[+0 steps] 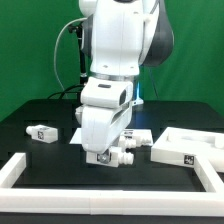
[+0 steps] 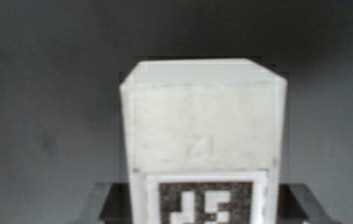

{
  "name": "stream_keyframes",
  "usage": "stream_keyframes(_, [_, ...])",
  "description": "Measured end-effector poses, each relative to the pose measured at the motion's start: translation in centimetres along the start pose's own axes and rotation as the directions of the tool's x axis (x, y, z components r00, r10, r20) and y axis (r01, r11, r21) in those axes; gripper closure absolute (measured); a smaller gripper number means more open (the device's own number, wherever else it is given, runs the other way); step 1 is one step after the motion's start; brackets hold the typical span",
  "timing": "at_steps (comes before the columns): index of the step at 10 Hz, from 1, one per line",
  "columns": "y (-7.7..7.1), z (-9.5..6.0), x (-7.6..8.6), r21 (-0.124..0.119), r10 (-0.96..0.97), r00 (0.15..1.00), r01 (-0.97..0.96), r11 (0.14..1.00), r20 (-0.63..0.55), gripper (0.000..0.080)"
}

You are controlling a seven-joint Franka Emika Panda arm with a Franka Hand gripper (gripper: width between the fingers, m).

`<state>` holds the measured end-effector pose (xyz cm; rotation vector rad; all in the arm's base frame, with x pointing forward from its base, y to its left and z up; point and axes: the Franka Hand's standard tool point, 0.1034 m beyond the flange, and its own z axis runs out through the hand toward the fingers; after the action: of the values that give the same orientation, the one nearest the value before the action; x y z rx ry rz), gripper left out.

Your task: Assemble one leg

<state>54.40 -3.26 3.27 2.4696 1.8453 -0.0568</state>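
One tool (image 2: pixel 205 203), two fingers (image 2: pixel 105 205), low over the black tabletop (image 1: pixel 45 158) and almost down on it. Jaws narrowed to the width of a single part and pinching it: in the wrist view a dark finger stands against each flank of the leg (image 2: pixel 199 120), with no gap showing on either side.

One leg, held. White chunky block, bevelled at its far corners, lying lengthwise between the fingers and reaching out beyond their tips. A black-and-white square tag (image 2: pixel 210 205) faces the wrist camera at the gripped end, level with the fingers. The cylindrical end shows in the exterior view, sticking out to the right of the tool.

One second leg (image 1: pixel 42 131), loose on the tabletop, well apart from the tool toward the exterior view's left, tag on its side.

One large white panel (image 1: pixel 186 148) with raised rims, on the tabletop near the tool toward the exterior view's right, bearing its own tag on the near wall; not touching the tool.
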Motion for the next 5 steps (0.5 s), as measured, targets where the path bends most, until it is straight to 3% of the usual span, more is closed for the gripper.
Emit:
stream_keyframes(2, [-0.1, 0.3, 0.0, 0.001, -0.022, 1.0, 0.022, 1.0, 0.003, 0.0518])
stream_keyframes(3, [-0.8, 0.9, -0.1, -0.003, -0.13, 0.991, 0.13, 0.992, 0.013, 0.0518])
stream_keyframes(4, [-1.6, 1.2, -1.5, 0.044, -0.221, 0.975, 0.219, 0.975, 0.032, 0.0518])
stream_keyframes(5, [-1.8, 1.2, -3.2, 0.058, -0.296, 0.955, 0.294, 0.954, 0.035, 0.0518])
